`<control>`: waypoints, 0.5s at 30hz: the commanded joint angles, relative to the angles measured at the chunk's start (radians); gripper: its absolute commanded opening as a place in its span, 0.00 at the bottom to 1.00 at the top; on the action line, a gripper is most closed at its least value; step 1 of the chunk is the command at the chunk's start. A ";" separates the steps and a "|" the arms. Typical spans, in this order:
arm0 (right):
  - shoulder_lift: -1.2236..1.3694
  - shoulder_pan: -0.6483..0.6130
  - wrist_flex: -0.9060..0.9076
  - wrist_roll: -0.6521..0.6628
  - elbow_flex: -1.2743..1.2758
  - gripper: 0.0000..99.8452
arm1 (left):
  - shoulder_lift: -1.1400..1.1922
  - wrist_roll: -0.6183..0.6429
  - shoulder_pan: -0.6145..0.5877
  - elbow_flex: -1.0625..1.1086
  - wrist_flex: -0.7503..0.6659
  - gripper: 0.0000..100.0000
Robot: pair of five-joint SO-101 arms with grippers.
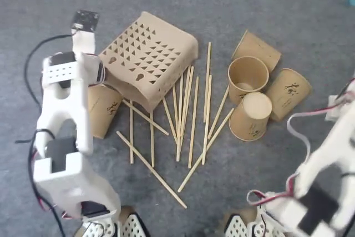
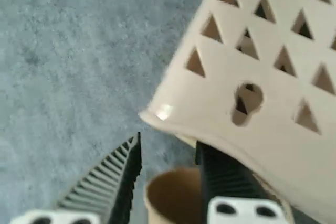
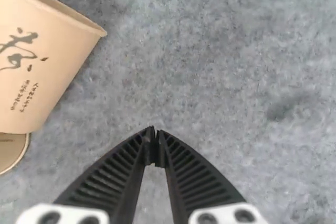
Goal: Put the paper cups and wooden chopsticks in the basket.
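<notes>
Nothing is packed yet. The right gripper (image 3: 153,132), fingers pressed together and empty, hangs over bare carpet (image 3: 236,66) at lower right. The left gripper (image 2: 169,144) has its fingers part open over one cup (image 2: 170,198). Chopsticks (image 1: 183,115) lie scattered mid-frame, with four cups (image 1: 250,116) at right. The basket (image 1: 150,59) sits overturned at upper centre (it likely needs righting first).

The basket (image 1: 150,54) looks like smooth beige plastic with a slight sheen. The paper cups (image 1: 248,76) are printed matt kraft paper, and the chopsticks (image 1: 192,115) are bare, unfinished wood. The table cover (image 1: 266,15) is fuzzy grey felt-ish cloth. The right gripper (image 3: 154,136) is ribbed matt black plastic, and the left arm (image 1: 61,115) is smooth white plastic.
</notes>
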 commanded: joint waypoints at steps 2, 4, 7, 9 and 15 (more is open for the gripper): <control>-0.272 -0.038 -0.180 0.017 0.276 0.01 | 0.037 -0.026 0.009 -0.048 -0.192 0.16; -0.357 -0.045 -0.237 0.017 0.390 0.01 | 0.052 -0.026 0.009 -0.048 -0.247 0.16; -0.456 -0.085 -0.298 0.020 0.525 0.01 | 0.066 -0.025 0.015 -0.048 -0.307 0.16; -0.506 -0.122 -0.335 0.038 0.606 0.01 | 0.069 -0.020 0.025 -0.047 -0.336 0.16; -0.581 -0.251 -0.395 0.034 0.758 0.01 | 0.064 -0.018 0.048 0.030 -0.557 0.16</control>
